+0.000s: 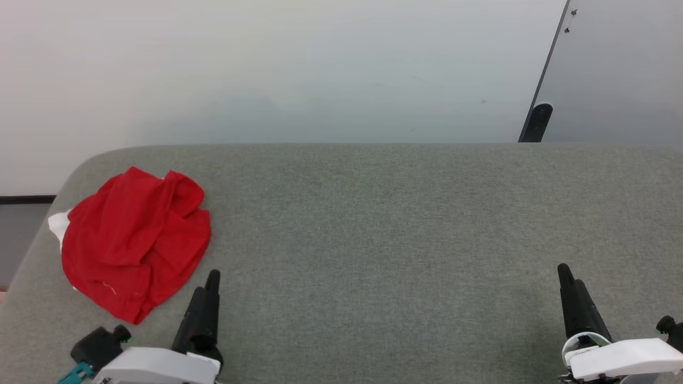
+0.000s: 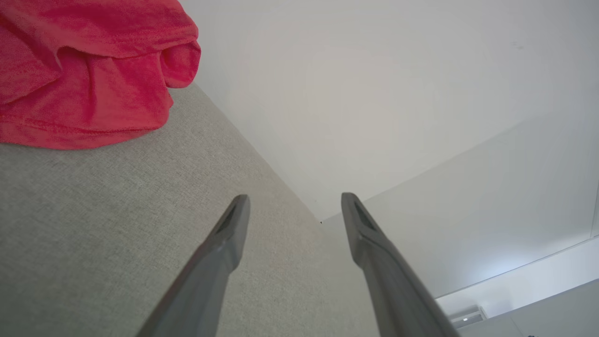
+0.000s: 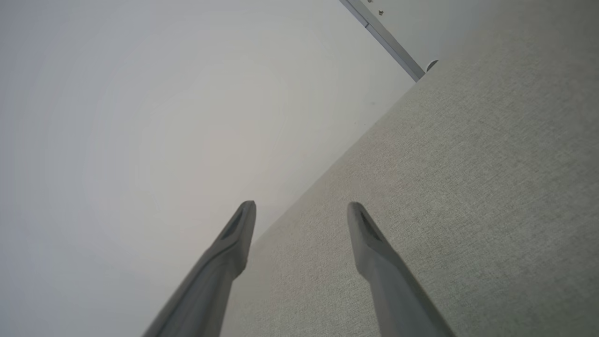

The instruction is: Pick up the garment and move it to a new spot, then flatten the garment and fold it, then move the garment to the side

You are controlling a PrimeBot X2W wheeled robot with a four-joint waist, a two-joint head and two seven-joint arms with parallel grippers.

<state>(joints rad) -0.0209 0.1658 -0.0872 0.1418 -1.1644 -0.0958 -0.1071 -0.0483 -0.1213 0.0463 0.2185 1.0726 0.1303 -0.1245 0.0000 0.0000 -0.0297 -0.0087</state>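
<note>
The garment (image 1: 133, 240) lies crumpled in a red heap near the left end of the grey table (image 1: 373, 240), a bit of white showing at its left edge. In the left wrist view the garment (image 2: 89, 70) fills the upper left corner. My left gripper (image 1: 209, 285) hovers just right of the heap's near side, apart from it; its fingers stand open and empty, as the left wrist view of the left gripper (image 2: 292, 206) confirms. My right gripper (image 1: 566, 277) is at the lower right, far from the cloth, and the right gripper (image 3: 299, 213) is open with nothing between its fingers.
The grey fabric-covered table runs across the head view, its far edge against a pale wall (image 1: 293, 69). A grey panel (image 1: 613, 69) with a dark frame stands at the back right. The table's rounded left corner (image 1: 80, 165) lies just beyond the garment.
</note>
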